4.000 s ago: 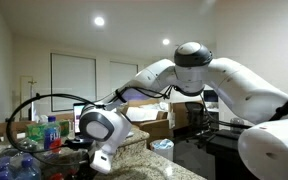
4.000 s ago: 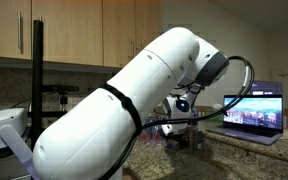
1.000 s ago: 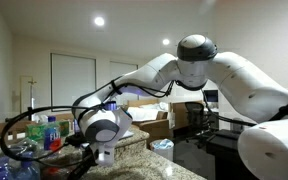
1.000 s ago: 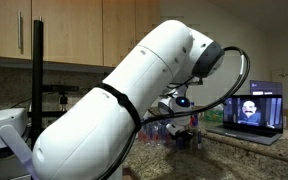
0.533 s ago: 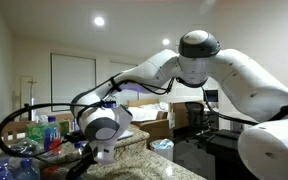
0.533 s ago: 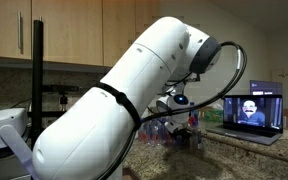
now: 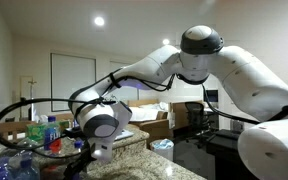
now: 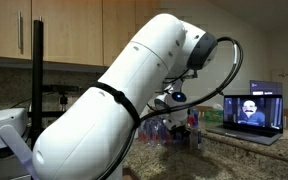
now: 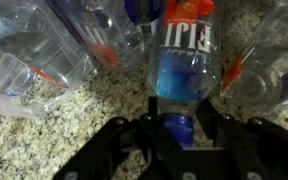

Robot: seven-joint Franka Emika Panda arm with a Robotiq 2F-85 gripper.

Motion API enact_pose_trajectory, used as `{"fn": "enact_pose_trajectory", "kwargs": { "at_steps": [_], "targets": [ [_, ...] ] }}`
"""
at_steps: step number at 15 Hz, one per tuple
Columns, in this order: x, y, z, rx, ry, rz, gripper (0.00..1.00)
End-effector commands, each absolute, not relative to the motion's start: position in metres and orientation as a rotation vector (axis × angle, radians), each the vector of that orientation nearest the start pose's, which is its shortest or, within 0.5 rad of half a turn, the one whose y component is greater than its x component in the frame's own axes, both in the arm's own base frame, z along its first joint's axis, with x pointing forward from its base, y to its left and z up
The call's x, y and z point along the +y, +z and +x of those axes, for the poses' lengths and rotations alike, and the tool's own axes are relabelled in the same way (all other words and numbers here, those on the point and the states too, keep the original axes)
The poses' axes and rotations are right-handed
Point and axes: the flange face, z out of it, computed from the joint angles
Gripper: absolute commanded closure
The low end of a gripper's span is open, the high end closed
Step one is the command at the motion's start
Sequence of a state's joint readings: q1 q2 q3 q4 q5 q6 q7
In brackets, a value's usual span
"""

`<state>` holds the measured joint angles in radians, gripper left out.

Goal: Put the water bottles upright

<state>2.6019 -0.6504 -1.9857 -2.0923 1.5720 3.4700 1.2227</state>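
Blue-cap btl (image 9: 189, 75) in end effector (image 9: 180, 124), other btls (image 9: 44, 50) cropped, blurry

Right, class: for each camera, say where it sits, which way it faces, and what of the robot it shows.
Exterior view: low at the granite counter, looking across it; the arm arches over the water bottles.
Exterior view: behind the arm, facing cabinets and a laptop.
Wrist view: looks down; pincer grips a blue-capped bottle.
Shared: arm, bottles.

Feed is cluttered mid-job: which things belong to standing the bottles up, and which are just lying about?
Job: blue-capped bottle in the hand; clear bottles beside it.
Lying about: laptop; black stand.
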Motion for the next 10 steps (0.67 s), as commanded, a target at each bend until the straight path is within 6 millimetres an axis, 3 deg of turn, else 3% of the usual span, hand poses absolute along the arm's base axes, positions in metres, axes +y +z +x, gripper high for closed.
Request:
{"fn": "enact_pose_trajectory", "kwargs": {
  "at_steps": [1,4,10],
  "targets": [
    [0.205,0.317,0.526,2.291,0.361,-0.632,0.82],
    [0.208,0.337,0.529,2.253,0.337,-0.628,0.82],
    [0.224,0.398,0.546,2.116,0.321,-0.62,0.82]
  ]
}}
